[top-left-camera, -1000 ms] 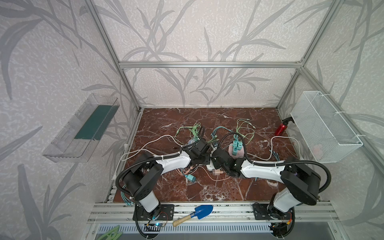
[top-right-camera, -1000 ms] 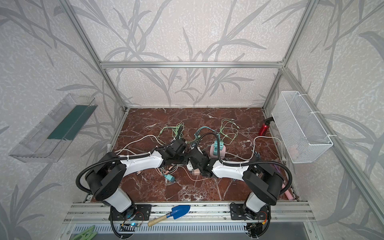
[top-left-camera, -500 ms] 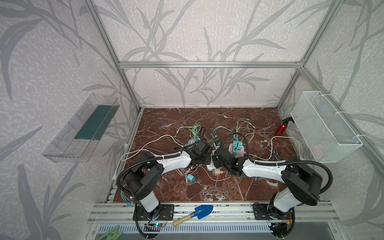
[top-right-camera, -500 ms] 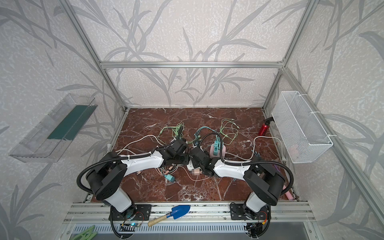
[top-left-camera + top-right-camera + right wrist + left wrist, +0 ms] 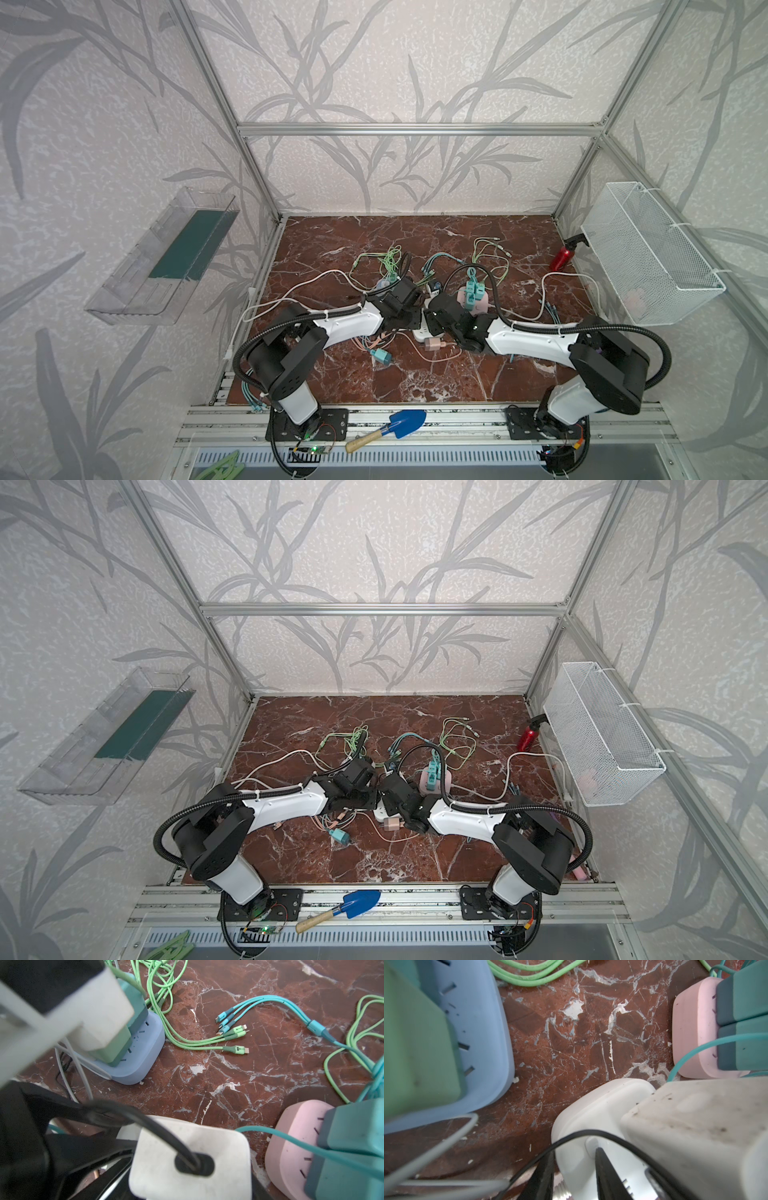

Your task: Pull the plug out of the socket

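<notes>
Both arms engaged on the white socket [image 5: 591, 1113] at the centre of the marble table [image 5: 374, 374].

I read the left gripper [image 5: 574, 1151] as pinched onto the socket's rim, with one finger outside the wall and one on the top face. The right gripper [image 5: 187, 1180] is clamped around the white plug [image 5: 224, 1147], whose black cable [image 5: 145, 1122] leaves from its top. The plug is held up off the socket. The socket lies between the blue socket [image 5: 145, 1053] and the pink socket [image 5: 291, 1147], apart from both.
</notes>
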